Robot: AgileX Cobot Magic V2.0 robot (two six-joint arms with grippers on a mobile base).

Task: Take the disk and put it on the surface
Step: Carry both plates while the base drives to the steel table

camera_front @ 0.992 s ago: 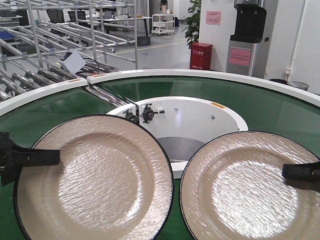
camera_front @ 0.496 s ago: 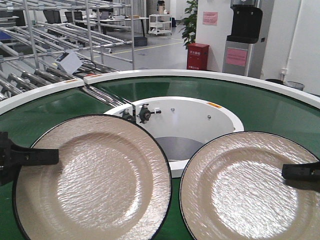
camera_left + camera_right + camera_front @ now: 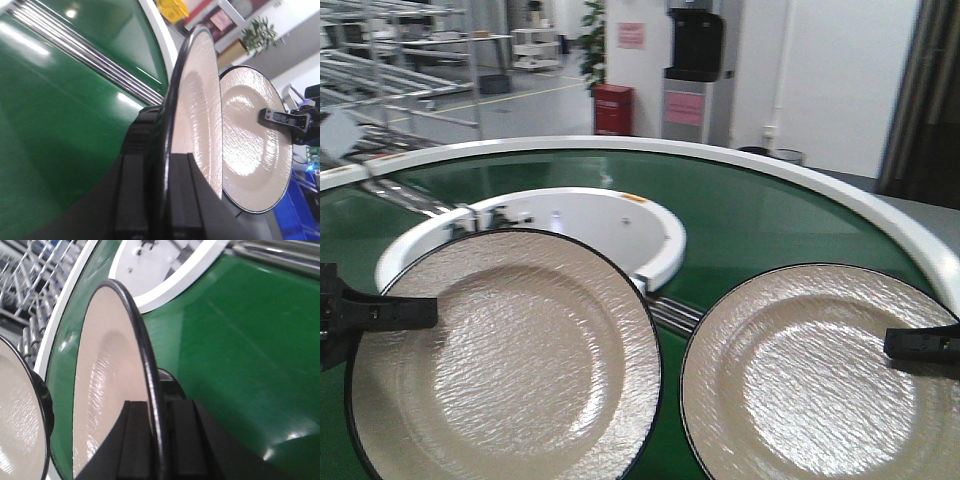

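Front view: the left pincer (image 3: pixel 395 312) is clamped on the outer rim of a round beige black-edged disk (image 3: pixel 510 360). The right pincer (image 3: pixel 920 343) likewise grips a second beige disk (image 3: pixel 820 375). Each disk extends inboard from its pincer, over the green conveyor belt (image 3: pixel 770 220).
Wrist views: jaws pinch each rim. The desk is visible far off in the front view.

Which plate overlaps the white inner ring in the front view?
The left plate: its top rim covers the white ring; the right plate sits clear.
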